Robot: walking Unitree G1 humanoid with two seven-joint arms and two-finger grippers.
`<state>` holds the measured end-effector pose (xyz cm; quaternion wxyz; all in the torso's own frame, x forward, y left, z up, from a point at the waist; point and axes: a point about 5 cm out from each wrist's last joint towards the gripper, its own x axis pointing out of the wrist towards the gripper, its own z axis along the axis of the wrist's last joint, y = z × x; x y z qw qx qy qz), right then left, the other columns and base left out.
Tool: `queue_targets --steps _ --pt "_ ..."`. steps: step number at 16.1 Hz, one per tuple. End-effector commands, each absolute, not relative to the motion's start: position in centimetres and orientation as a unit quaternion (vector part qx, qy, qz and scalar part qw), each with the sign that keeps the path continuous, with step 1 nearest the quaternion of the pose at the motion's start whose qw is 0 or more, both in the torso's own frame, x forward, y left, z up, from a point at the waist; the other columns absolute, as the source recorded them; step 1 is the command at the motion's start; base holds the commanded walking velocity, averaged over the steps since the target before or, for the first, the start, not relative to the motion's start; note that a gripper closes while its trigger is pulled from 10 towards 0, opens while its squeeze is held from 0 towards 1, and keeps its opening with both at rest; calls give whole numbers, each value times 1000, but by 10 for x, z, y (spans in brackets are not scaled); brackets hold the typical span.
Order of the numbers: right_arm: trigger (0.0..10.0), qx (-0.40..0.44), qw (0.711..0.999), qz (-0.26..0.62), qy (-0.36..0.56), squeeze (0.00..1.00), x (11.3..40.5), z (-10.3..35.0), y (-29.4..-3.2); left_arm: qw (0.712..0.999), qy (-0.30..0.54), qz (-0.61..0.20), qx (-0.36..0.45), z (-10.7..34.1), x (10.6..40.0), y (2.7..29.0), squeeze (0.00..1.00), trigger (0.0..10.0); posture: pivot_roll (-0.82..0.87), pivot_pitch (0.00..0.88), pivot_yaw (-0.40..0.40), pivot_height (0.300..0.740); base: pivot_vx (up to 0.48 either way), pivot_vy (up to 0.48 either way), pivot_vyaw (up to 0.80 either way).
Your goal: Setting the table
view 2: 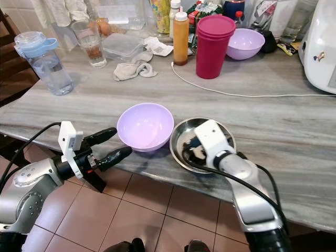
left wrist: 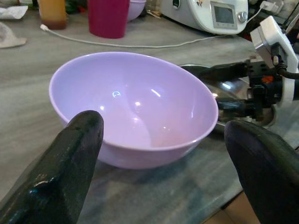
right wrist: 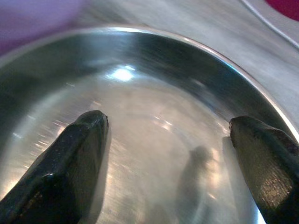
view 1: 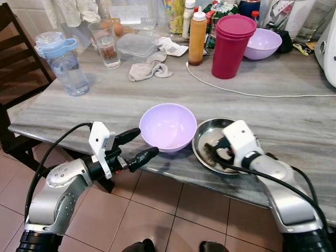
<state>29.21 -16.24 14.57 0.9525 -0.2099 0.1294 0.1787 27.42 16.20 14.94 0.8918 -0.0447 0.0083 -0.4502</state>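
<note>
A lilac bowl (left wrist: pixel 135 105) sat on the grey table (left wrist: pixel 28 93), just beyond the left gripper (left wrist: pixel 163 154) (fingers spread wide). The right gripper (left wrist: pixel 233 88) hovered over a steel dish (left wrist: pixel 205 70) to the right of the bowl.

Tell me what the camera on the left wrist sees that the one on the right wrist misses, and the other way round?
Left wrist only: the whole lilac bowl between the left gripper fingers, the right gripper reaching into the steel bowl, a white appliance, a red tumbler and a white cable.

Right wrist only: the shiny inside of the steel bowl, close up, with the right gripper's fingers spread apart over it.

Both: the grey table, the steel bowl, some lilac, and two open black fingers.
</note>
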Motion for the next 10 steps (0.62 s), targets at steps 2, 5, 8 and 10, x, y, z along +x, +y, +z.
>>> queue_targets --steps 2,5,8,10 --pt "10000 -196 969 131 68 722 288 161 -169 912 -11 -407 -47 152 282 169 0 10000 -230 157 72 740 0 0 0" --pt "10000 -190 977 94 17 35 284 171 -169 917 -5 -394 -61 149 281 173 0 10000 -233 154 73 740 0 0 0" --pt "10000 -182 979 92 -10 0 284 177 -162 928 11 -365 -76 140 280 191 0 10000 -227 156 70 740 0 0 0" --pt "10000 -176 979 94 -34 0 283 181 -160 933 16 -350 -81 137 279 201 0 10000 -215 156 65 740 0 0 0"
